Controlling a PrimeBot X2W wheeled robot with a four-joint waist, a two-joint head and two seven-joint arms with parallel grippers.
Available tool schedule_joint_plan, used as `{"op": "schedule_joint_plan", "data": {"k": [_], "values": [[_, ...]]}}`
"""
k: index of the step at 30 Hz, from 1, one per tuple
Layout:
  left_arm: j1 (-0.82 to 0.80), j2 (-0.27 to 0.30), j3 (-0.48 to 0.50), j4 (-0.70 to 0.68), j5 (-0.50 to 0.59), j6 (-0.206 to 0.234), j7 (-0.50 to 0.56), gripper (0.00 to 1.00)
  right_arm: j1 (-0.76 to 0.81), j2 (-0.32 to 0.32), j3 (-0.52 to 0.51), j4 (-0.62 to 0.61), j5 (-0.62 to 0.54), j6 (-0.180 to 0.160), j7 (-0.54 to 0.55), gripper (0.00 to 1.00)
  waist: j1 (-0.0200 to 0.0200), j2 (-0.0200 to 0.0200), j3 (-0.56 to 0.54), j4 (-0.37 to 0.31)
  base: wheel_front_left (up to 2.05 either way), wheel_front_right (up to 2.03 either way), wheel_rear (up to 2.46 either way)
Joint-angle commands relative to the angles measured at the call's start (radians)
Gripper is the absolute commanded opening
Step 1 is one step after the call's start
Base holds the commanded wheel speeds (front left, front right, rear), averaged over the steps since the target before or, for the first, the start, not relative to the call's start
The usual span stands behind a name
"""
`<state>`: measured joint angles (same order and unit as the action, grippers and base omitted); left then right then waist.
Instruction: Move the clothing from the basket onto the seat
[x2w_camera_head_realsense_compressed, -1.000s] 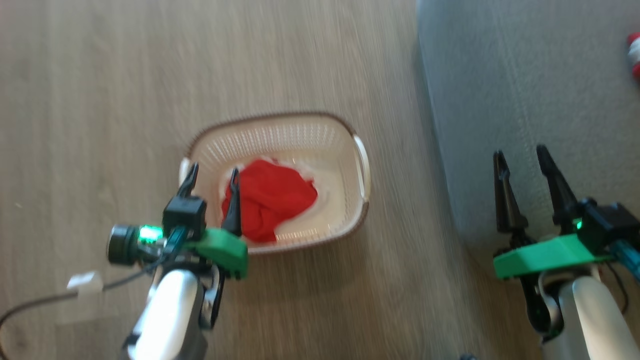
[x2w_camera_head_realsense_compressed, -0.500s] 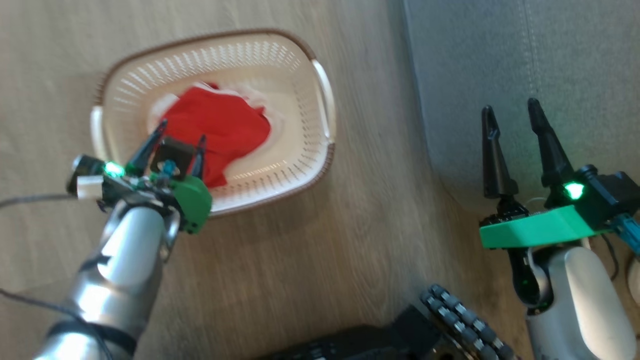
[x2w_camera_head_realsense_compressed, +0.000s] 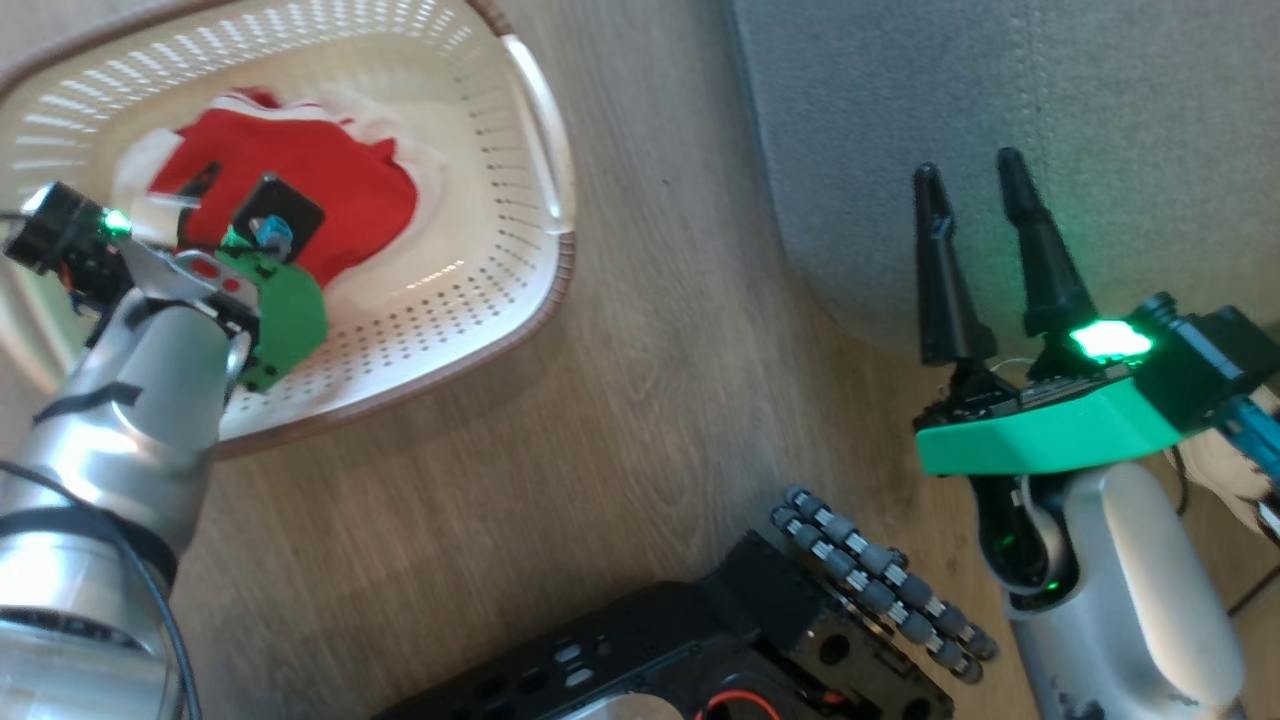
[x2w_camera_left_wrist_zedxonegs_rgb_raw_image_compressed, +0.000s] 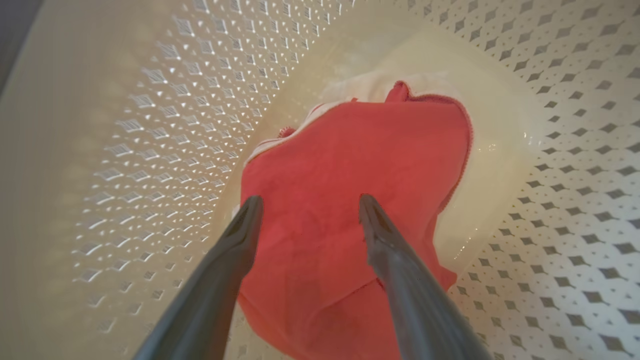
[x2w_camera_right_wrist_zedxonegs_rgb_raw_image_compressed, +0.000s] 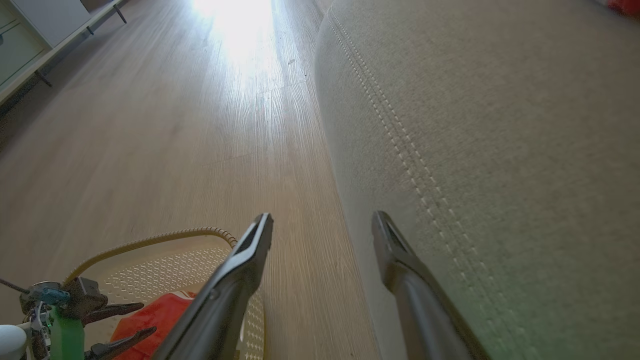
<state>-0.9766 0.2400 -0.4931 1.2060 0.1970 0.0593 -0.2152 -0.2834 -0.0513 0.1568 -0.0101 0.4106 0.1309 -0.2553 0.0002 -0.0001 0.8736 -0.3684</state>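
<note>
Left wrist view: the left gripper (x2w_camera_left_wrist_zedxonegs_rgb_raw_image_compressed: 310, 200) is held spread over clothing (x2w_camera_left_wrist_zedxonegs_rgb_raw_image_compressed: 350, 160) in the basket (x2w_camera_left_wrist_zedxonegs_rgb_raw_image_compressed: 150, 125); lowering and pinching seem needed next.

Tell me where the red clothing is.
Head view, upper left: the red clothing lies inside the cream basket, under the open left gripper, left of the grey seat.

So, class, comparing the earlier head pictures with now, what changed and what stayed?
The left pincer went down into the basket, open over the red clothing, gripping nothing. The camera tilted down too. The right pincer stayed open by the seat; the clothing stayed put.
</note>
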Motion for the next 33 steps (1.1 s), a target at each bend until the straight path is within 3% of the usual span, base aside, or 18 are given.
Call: {"op": "schedule_joint_plan", "data": {"k": [1, 5, 10, 17, 33], "values": [[-0.012, 0.032, 0.008, 0.008, 0.011, -0.001, 0.018, 1.00, 0.025, 0.001, 0.028, -0.030, 0.011, 0.000, -0.006, 1.00, -0.0002, 0.0001, 0.025, -0.028, 0.00, 0.00, 0.00], [-0.052, 0.041, -0.012, 0.050, 0.024, -0.010, 0.101, 1.00, 0.020, 0.001, 0.054, -0.030, 0.023, 0.000, -0.006, 1.00, -0.0002, 0.0001, 0.037, -0.050, 0.00, 0.00, 0.00], [-0.084, 0.059, -0.057, 0.075, 0.050, -0.074, 0.241, 1.00, 0.018, 0.001, 0.090, -0.042, 0.056, 0.000, -0.006, 1.00, -0.0002, 0.0001, 0.051, -0.059, 0.00, 0.00, 0.00], [-0.104, 0.066, -0.102, 0.082, 0.077, -0.114, 0.387, 1.00, 0.022, 0.001, 0.094, -0.051, 0.058, 0.000, -0.006, 1.00, -0.0002, 0.0001, 0.062, -0.057, 0.00, 0.00, 0.00], [-0.155, 0.023, -0.170, 0.084, 0.087, -0.144, 0.479, 1.00, 0.057, 0.001, 0.093, -0.093, 0.044, 0.000, -0.006, 1.00, -0.0002, 0.0001, 0.105, -0.049, 0.00, 0.00, 0.00]]}}
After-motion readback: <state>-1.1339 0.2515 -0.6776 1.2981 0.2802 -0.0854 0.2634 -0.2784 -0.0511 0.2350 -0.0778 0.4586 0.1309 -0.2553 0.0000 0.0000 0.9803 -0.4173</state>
